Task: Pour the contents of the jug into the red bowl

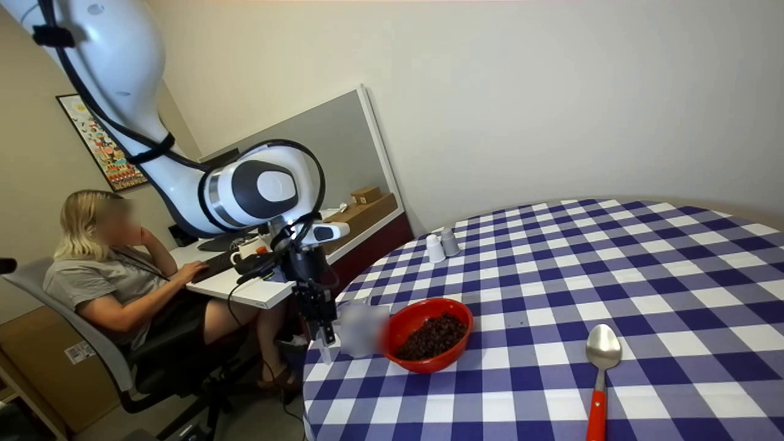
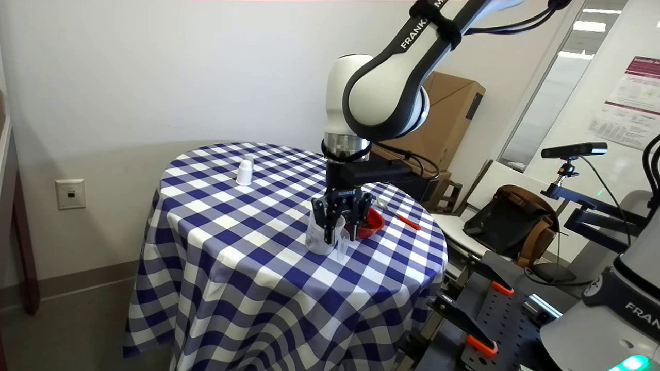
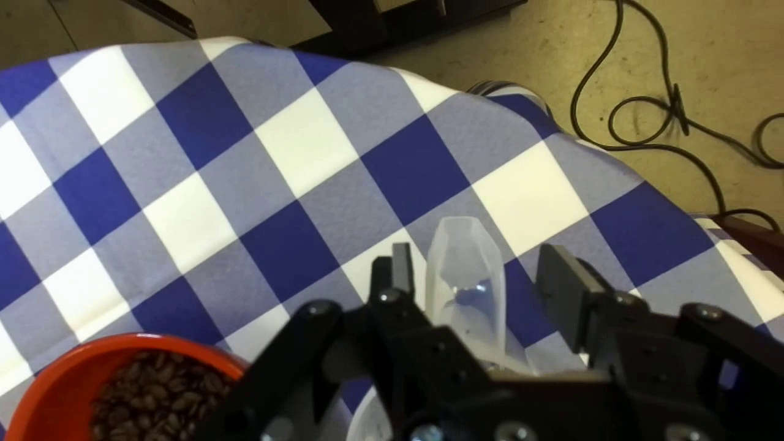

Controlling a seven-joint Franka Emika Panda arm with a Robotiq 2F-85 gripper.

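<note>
The see-through jug (image 1: 360, 334) stands upright on the checked table near its edge; it also shows in an exterior view (image 2: 315, 238). Its handle (image 3: 465, 263) points toward the table edge in the wrist view, where only a piece of the jug's rim (image 3: 367, 419) shows. My gripper (image 3: 481, 266) is open, pointing down, with its fingers on either side of the handle and a wider gap on the right. The gripper shows in both exterior views (image 1: 323, 337) (image 2: 342, 236). The red bowl (image 1: 422, 366) beside the jug holds dark beans; it also shows in the wrist view (image 3: 55, 392). The jug's contents cannot be told.
A red-handled spoon (image 1: 603, 352) lies on the table beyond the bowl. A white shaker (image 1: 435, 248) and a grey shaker (image 1: 450, 242) stand farther back. The table edge (image 3: 422, 76) is close to the gripper. A person (image 1: 116, 263) sits at a desk beyond the table.
</note>
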